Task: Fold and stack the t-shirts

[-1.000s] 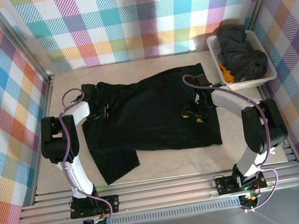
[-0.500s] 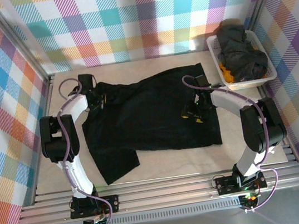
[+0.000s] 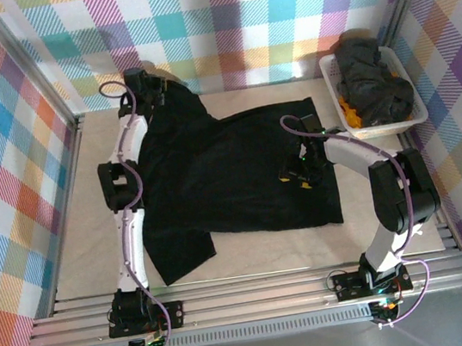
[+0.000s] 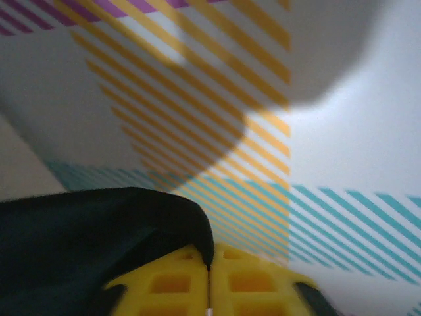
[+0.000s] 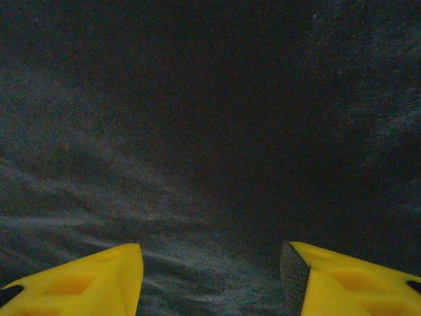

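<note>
T-shirt (image 3: 231, 173), black, lies spread on the table (image 3: 252, 252), its far-left corner lifted and pinched between the pressed-together yellow fingers of the left gripper (image 4: 210, 258), close to the checked back wall (image 3: 226, 26); the right gripper (image 3: 299, 173) sits over the shirt's right half, fingers spread apart above the cloth, holding nothing; a second ago the left gripper was low at the shirt's left edge, and it has since carried that corner up to the wall, drawing the cloth with it, while the right arm has hardly moved; the left arm is stretched nearly straight away from its base; the right arm is bent at the elbow, reaching inward.
</note>
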Robot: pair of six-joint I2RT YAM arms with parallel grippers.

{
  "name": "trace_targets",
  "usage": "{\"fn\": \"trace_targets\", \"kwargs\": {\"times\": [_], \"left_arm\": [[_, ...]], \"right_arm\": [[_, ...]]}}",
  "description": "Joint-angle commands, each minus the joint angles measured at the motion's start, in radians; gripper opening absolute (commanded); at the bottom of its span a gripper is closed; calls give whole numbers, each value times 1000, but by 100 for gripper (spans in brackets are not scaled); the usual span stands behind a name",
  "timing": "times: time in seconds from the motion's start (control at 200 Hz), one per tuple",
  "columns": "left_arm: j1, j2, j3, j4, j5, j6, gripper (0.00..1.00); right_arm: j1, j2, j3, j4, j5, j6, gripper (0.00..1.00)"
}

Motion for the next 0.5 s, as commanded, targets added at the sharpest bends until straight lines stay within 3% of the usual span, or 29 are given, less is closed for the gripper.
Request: {"fn": "trace_targets", "kwargs": {"times": [0.0,0.035,0.135,0.225,0.325,0.495], "left_arm": [[12,90,165,-42,55,-16,67],[12,79,163,-86,66,13,74],[13,-21,85,-242,78,132,78],[14,-199,-116,-360,-14,234,82],[26,-385,-391,-384,-83,286,76],[32,-523,-660,-466,-11,364,66]], "right_arm": [[9,26,22,-11,-25,-9,58],[9,27,22,-11,-31,-9,58],[11,16,19,-10,-34,-7,59],[11,3,23,-14,-32,-9,59],[8,-14,23,-21,-20,-12,59],[-42,-13,19,-32,-27,-31,59]]}}
